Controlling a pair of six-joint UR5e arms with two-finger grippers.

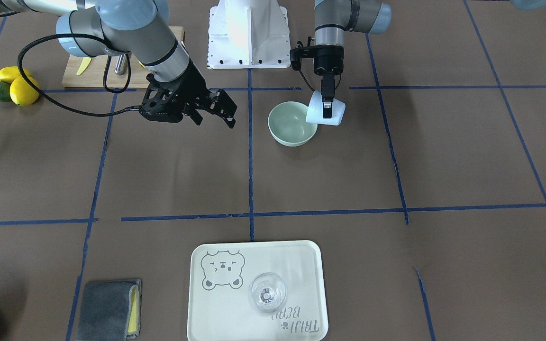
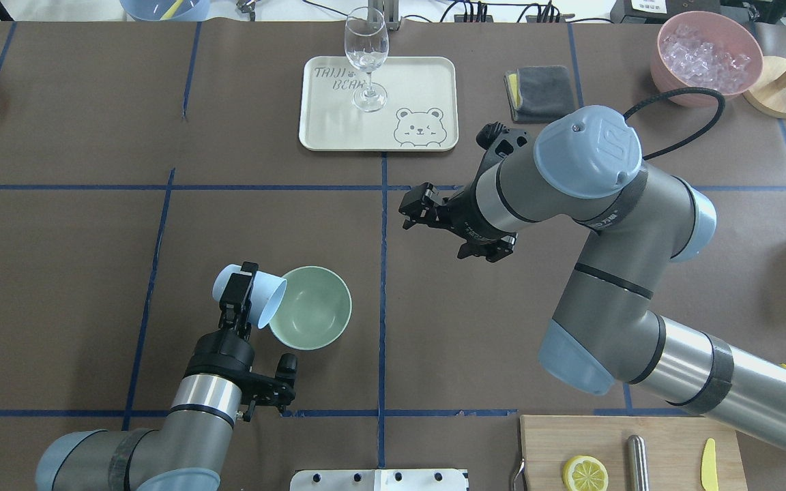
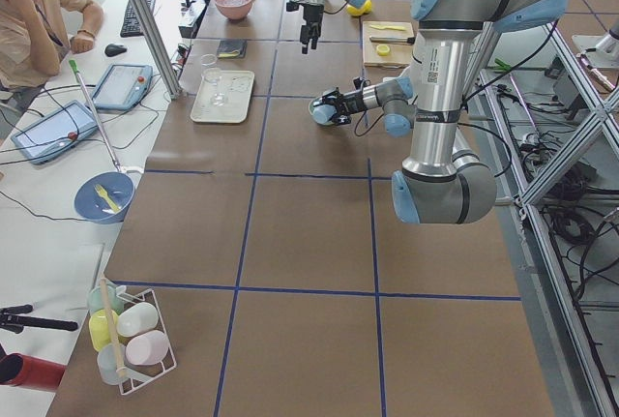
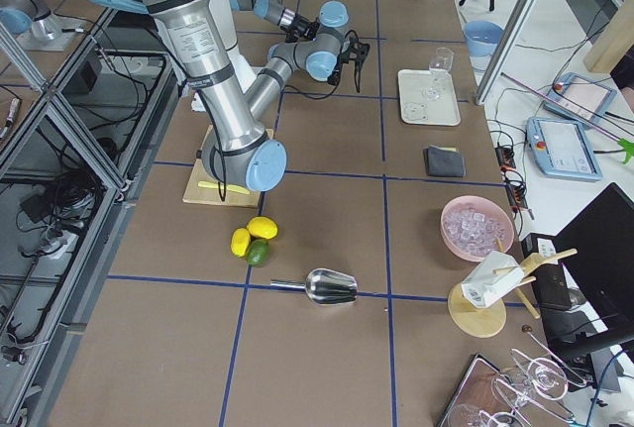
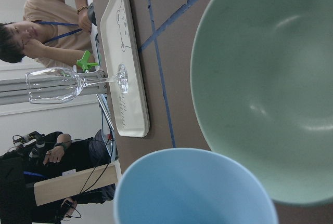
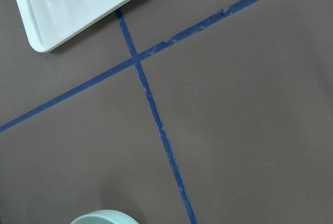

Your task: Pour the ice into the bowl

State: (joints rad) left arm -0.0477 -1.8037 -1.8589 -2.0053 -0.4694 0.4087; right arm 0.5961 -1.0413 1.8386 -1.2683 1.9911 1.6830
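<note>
Brown paper with blue tape lines covers the table point(image 2: 59, 273). No ice shows in the mint bowl point(image 2: 328, 322) near the middle. The cup's inside is hidden, so I cannot tell if any is there. Ice is hard, slippery and slides fast.

Seen from overhead, the tipped blue cup point(image 2: 267, 300) is at the bowl's 9 o'clock with its mouth at the rim. The left fingers point(image 2: 235, 303) grip it across its outside, a good hold for a light cup. The right fingers point(image 1: 225, 110), at 2 o'clock, are spread around nothing.

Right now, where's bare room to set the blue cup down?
Bare paper: left of the cup past the blue tape line, and between the bowl and the tray. Right of the bowl the right gripper hovers. Crowded far edge: tray, cloth, pink bowl.
</note>
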